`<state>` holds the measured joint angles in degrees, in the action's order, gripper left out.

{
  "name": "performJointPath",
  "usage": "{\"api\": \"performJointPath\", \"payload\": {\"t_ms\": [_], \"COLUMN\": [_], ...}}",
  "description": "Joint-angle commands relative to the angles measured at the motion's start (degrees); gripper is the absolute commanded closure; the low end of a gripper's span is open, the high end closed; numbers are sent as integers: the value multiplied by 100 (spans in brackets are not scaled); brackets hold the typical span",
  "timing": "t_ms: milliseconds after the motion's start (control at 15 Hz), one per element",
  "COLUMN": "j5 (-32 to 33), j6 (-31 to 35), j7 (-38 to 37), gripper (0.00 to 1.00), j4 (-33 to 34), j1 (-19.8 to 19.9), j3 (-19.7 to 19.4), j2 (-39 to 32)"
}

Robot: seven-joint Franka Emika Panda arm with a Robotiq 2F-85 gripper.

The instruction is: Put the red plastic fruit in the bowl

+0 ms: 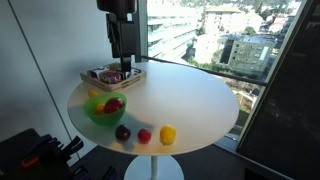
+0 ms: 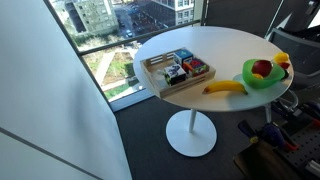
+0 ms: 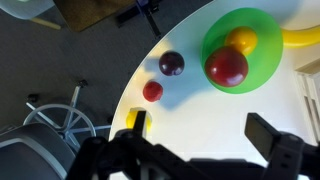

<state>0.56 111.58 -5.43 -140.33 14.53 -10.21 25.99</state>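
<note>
Tool (image 3: 200,135) wide open, empty, high above surface (image 1: 190,100). Small red fruit (image 3: 152,91) sits near surface edge, between maroon fruit (image 3: 172,63) and yellow fruit (image 1: 167,134), close to bowl (image 3: 213,38). Best: centre over red one, drop straight, close gently; glossy ball may roll.

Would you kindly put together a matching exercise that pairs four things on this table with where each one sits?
Things:
1. red plastic fruit
2. banana
3. brown tray
4. large red fruit

Places:
A. inside the green bowl
B. on the window side of the table
C. between the maroon fruit and the yellow fruit
D. lying on the table beside the bowl

Pairs: 1-C, 2-D, 3-B, 4-A
</note>
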Motion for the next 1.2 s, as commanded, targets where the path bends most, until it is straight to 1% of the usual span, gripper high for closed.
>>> {"api": "performJointPath", "payload": {"t_ms": [0, 467, 733, 1133], "j5": [9, 9, 107, 174], "j6": [-4, -4, 233, 1091], "j7": [-7, -6, -314, -1046], "gripper": [0, 0, 0, 0], "j4": [4, -4, -56, -205], "j1": [-23, -24, 28, 88], "j3": [-20, -20, 60, 104], "j2": [-6, -11, -297, -741]}}
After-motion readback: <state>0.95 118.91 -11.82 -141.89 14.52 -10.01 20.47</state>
